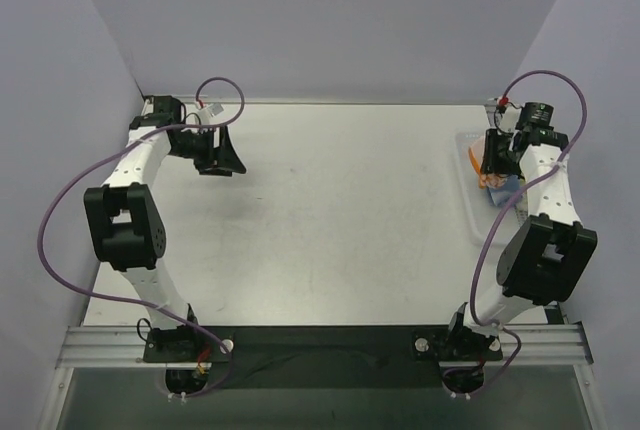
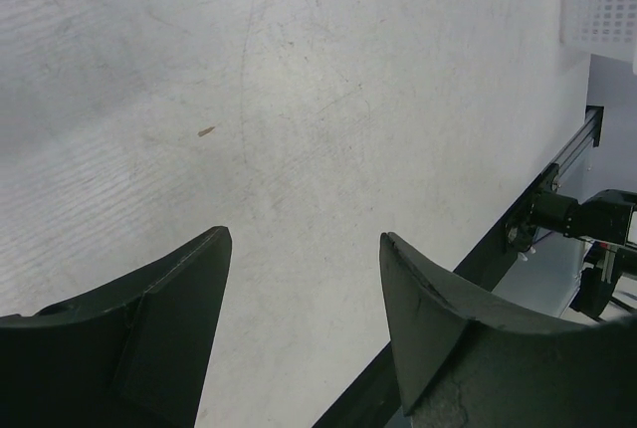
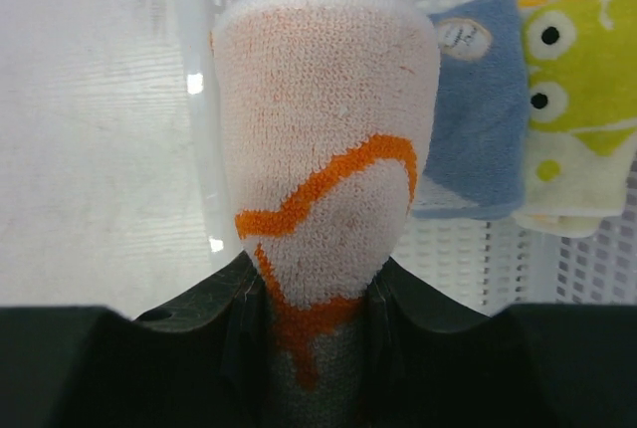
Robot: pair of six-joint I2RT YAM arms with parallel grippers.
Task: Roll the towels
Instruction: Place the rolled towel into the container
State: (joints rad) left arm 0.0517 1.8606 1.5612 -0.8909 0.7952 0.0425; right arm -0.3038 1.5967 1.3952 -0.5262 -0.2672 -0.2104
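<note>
My right gripper point(image 1: 494, 163) is shut on a towel point(image 3: 323, 139) and holds it over the white mesh basket point(image 1: 467, 140) at the far right of the table. In the right wrist view the towel shows a white side with orange lines and is pinched between the jaws of my right gripper point(image 3: 317, 277); from above it shows as an orange patch point(image 1: 482, 179). A light blue towel point(image 3: 473, 119) and a yellow-green towel point(image 3: 577, 100) lie in the basket point(image 3: 448, 249). My left gripper point(image 1: 220, 155) is open and empty over bare table at the far left, as the left wrist view point(image 2: 305, 237) shows.
The basket's corner shows at the top right of the left wrist view point(image 2: 602, 0). The black front rail point(image 1: 320, 342) runs along the near table edge. Grey walls close in the table on the left, the back and the right.
</note>
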